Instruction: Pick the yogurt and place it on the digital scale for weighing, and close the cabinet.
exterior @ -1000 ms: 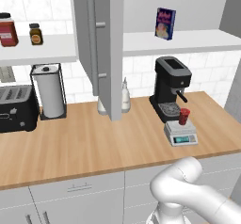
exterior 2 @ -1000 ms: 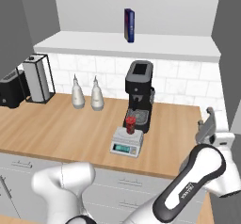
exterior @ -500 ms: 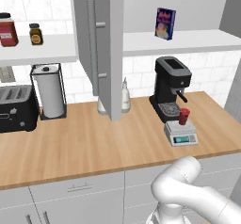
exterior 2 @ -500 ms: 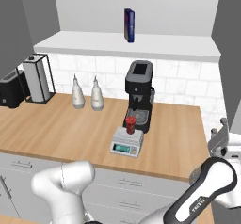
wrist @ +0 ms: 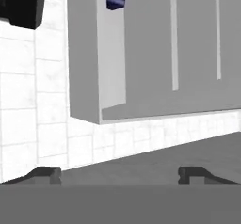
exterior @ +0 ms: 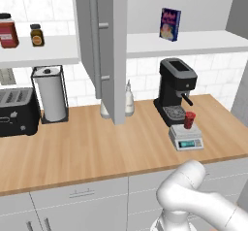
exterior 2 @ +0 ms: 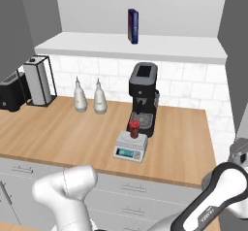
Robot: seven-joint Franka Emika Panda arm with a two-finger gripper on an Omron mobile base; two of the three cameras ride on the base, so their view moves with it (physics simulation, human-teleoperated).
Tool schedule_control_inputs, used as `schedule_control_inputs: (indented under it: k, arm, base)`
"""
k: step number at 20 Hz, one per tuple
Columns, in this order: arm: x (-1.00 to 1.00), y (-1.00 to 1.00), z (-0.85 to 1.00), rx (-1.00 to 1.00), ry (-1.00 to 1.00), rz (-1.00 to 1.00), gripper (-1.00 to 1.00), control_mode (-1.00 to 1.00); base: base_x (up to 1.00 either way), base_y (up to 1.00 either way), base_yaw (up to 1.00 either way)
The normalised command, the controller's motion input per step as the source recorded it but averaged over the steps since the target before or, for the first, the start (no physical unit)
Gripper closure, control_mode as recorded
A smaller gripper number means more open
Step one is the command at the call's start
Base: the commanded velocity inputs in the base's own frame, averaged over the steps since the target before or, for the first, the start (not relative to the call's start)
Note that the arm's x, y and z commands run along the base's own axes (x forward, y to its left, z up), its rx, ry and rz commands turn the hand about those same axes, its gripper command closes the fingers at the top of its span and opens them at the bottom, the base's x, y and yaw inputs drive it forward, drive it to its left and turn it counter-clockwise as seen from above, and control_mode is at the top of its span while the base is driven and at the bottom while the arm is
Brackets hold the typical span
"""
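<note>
The yogurt [exterior: 189, 120], a small red cup, stands upright on the digital scale [exterior: 186, 138] in front of the black coffee machine; the yogurt [exterior 2: 134, 127] and the scale [exterior 2: 130, 148] also show from the right. The cabinet's left door [exterior: 104, 45] hangs open over the counter, bar handle [exterior: 95, 48] facing me. Its right door [exterior 2: 233, 50] is open too. My gripper [wrist: 120, 173] is open and holds nothing, looking along the grey cabinet [wrist: 141, 53] in a rolled view. My wrist [exterior 2: 240, 152] sits at the far right edge, below the right door.
A coffee machine [exterior: 175, 89] stands behind the scale. A blue-purple box [exterior: 170, 24] is on the cabinet shelf, with a red jar [exterior: 7, 31] and a small brown jar [exterior: 36, 35] on the left shelf. Toaster [exterior: 17, 112], paper towel holder [exterior: 49, 95] and two bottles [exterior 2: 90, 96] line the wall.
In the right base view my hand has swung further right and lower, towards the picture's edge. The yogurt, the scale and the doors have not moved.
</note>
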Motion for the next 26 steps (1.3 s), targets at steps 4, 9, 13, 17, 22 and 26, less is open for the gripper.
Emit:
schedule_control_inputs:
  k: [4, 9, 13, 17, 22, 26]
  arm:
    - [-0.50, -0.05, 0.80, 0.00, -0.07, -0.01, -1.00, -1.00]
    - [-0.71, 0.02, 0.68, -0.03, -0.24, 0.05, -1.00, -1.00]
    - [-0.43, 0.78, 0.70, -0.15, -0.41, 0.21, -1.00, -1.00]
    - [0.03, 0.91, 1.00, -0.20, -0.20, 0.20, -1.00, -1.00]
    - [-0.04, 0.80, 0.99, -0.14, -0.21, 0.14, -1.00, -1.00]
    - [0.01, 0.99, 0.83, -0.11, -0.20, 0.04, -1.00, -1.00]
  base:
    - [0.00, 0.00, 0.00]
    - [0.00, 0.00, 0.00]
    - [0.00, 0.00, 0.00]
    - [0.00, 0.00, 0.00]
    - [0.00, 0.00, 0.00]
    - [0.00, 0.00, 0.00]
